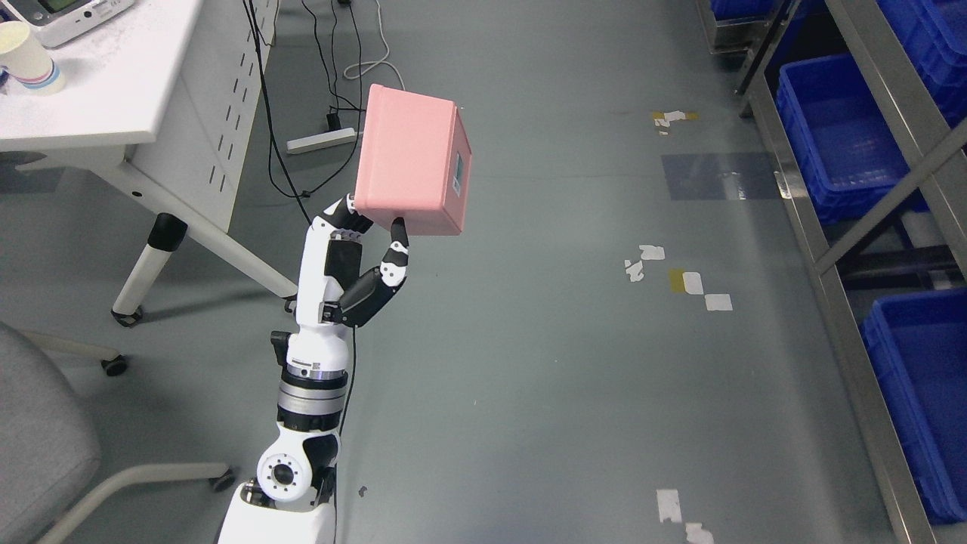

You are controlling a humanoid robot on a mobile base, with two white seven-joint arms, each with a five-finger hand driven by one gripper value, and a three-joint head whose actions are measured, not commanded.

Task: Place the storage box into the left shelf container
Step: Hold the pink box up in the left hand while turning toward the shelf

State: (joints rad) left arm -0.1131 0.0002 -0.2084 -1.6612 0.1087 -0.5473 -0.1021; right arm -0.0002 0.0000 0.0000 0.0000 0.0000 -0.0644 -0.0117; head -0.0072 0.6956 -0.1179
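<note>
A pink storage box (pixel 412 159) is held up above the grey floor, left of the picture's middle. My left hand (pixel 368 230) grips its lower edge from below, with the thumb (pixel 398 240) against the near face and the other fingers under the left corner. The box has a small label on its right side. A metal shelf (pixel 831 249) stands along the right edge with blue containers: several in the upper part (pixel 838 143) and one lower down (pixel 918 393). The box is well to the left of the shelf. My right arm is out of view.
A white table (pixel 98 106) with a paper cup (pixel 30 57) stands at the upper left, its leg (pixel 147 264) reaching the floor. A grey chair (pixel 45 446) sits at the lower left. Cables and a power strip (pixel 321 140) lie behind the box. Tape scraps (pixel 680 279) mark the floor.
</note>
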